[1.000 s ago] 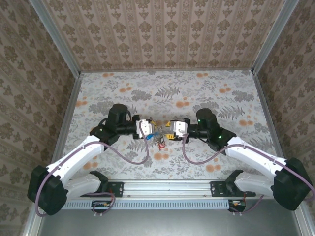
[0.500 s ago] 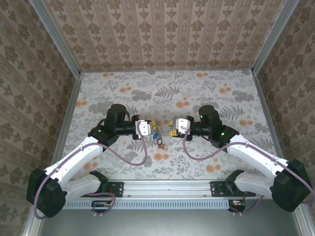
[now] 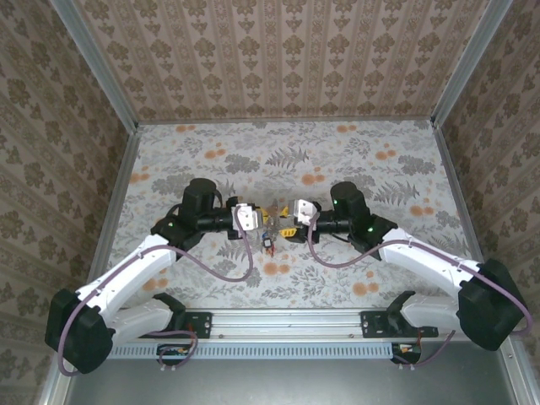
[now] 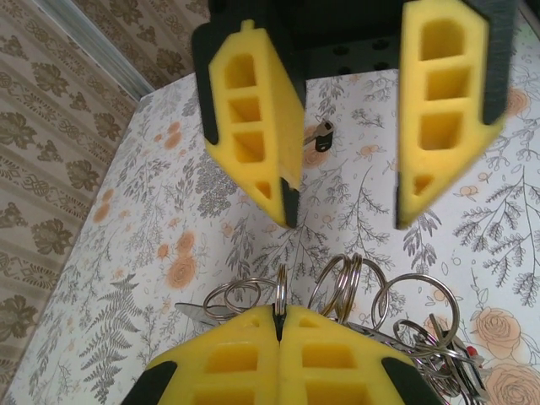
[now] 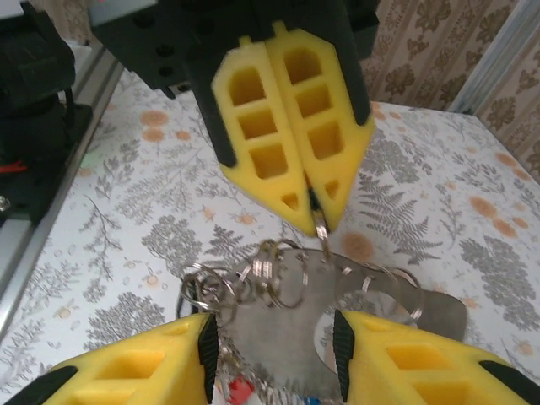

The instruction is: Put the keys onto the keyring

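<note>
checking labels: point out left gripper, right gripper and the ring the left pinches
left gripper [image 5: 314, 211], right wrist view, shut fingertips
right gripper [image 4: 346, 213], left wrist view, midway between open fingertips
split ring [image 4: 280, 287], left wrist view, its upper edge

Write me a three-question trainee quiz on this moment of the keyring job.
1. True or false: the left end effector is shut on a thin metal ring.
2. Pick one. The jaws of the right end effector stand: A) fully shut, B) apart with a clear gap, C) clamped on a red key.
3. Fill in the word: seen from above, the bunch of keys sits ___ the two end effectors.

Key: 1 true; 2 B; 3 between.
</note>
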Motion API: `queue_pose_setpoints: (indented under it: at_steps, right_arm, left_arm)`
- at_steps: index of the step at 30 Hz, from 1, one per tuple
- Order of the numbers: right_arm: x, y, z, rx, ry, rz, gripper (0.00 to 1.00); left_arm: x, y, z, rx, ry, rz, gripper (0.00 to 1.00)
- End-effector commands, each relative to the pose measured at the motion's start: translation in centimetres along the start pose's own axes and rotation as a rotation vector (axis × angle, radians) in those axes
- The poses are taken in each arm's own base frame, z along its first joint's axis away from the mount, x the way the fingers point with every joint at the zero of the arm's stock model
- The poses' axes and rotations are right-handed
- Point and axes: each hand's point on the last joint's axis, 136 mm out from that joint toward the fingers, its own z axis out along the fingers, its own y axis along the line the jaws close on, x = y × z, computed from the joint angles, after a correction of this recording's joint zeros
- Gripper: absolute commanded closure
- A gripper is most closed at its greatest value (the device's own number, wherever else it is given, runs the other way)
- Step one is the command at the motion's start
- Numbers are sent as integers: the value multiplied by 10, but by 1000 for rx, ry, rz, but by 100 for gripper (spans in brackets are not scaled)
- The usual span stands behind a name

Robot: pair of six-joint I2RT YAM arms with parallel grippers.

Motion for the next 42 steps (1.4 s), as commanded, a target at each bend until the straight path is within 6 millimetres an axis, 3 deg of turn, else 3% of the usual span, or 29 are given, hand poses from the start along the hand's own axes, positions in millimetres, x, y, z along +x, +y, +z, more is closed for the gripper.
queue_pose_setpoints:
  at_steps: [1, 8, 16, 26, 30, 33, 42]
  right_arm:
    - [-8, 4, 7, 6, -52, 50, 54]
    - [0, 8, 12, 47, -56, 59, 52]
    - [2, 32, 7, -61, -51, 26, 54]
    - [-18, 0, -19, 98, -116, -50, 53]
    - [-19, -17, -30, 155, -120, -61, 58]
    - [-14, -27, -31, 193, -82, -80, 65]
    - [-18, -32, -22, 168, -125, -4, 59]
  left_arm:
    - [-30, 22, -9, -81, -81, 15, 100]
    - [-26, 29, -9, -131, -75, -19, 100]
    - [-26, 29, -11, -132, -80, -28, 100]
    - [-38, 16, -16, -46, -137, 9, 100]
    - [-42, 12, -19, -12, -150, 17, 100]
    - [-51, 9, -22, 17, -174, 26, 100]
    - [-61, 2, -26, 67, -205, 55, 100]
